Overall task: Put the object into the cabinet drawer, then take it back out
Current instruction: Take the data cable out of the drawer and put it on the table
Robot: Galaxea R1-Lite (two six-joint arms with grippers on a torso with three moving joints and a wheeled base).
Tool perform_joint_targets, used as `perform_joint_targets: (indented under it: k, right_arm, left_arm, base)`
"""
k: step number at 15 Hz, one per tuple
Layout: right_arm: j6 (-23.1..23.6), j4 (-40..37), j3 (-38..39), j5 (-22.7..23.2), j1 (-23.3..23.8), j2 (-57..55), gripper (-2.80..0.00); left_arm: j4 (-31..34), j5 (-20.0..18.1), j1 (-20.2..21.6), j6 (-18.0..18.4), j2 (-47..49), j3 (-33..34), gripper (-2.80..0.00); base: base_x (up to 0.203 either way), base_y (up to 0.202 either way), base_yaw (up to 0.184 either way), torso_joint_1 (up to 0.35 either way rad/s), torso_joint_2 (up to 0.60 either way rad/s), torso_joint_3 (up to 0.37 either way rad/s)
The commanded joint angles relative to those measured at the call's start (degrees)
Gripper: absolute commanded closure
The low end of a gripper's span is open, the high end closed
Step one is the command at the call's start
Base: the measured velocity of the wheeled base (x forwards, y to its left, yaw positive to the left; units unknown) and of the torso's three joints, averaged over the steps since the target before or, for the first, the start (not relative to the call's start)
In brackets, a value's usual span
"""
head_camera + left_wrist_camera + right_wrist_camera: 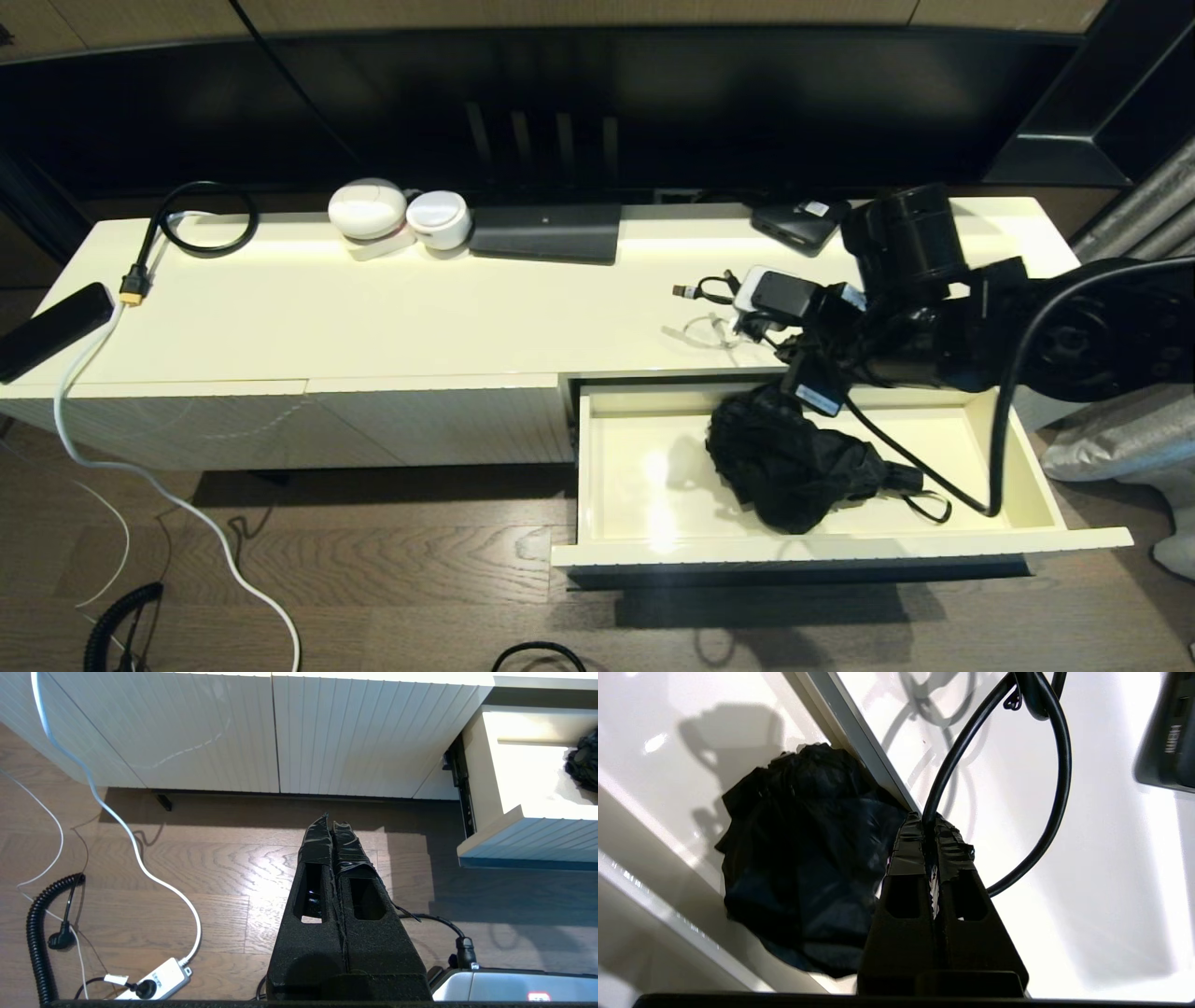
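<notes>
Right wrist view: umbrella (798, 868) beside pinched jaws.

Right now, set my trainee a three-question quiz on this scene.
1. True or false: the wide, cream-white, ribbed-front cabinet drawer is closed.
2. Where does the crumpled black fabric bundle lie? A: on the cabinet top. B: inside the drawer. C: on the floor.
3. Fill in: the right gripper, at the drawer's back edge beside the bundle, is ___. The left gripper hangs parked over the brown wooden floor.
Key: 1 false; 2 B; 3 shut.
</notes>
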State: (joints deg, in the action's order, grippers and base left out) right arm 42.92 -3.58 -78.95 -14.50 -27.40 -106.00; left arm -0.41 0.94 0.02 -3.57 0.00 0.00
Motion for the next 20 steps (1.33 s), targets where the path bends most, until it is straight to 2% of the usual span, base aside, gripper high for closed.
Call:
perform_joint_targets:
  k: [1,13,20]
  right_arm:
    - [-1.5,0.9,-3.2,-1.0,-0.7,-7.6,0.0]
    - [-2.1,1.7,-10.7,-3.0,-1.6,-12.7,0.0]
    - [-4.0,2.6,-13.9,-4.1,-2.1,-14.7,0.0]
  left_arm:
    - [0.0,0.0,0.0,0.0,0.0,0.0,0.0]
    - [0.0,0.0,0.0,0.0,0.0,0.1,0.0]
    - [-0.1,0.0,0.1,0.0,0.0,0.0,0.0]
  base:
    - [0.0,0.0,0.0,0.0,0.0,0.0]
    - [0.0,0.0,0.0,0.0,0.0,0.0]
    - [0.0,0.0,0.0,0.0,0.0,0.0]
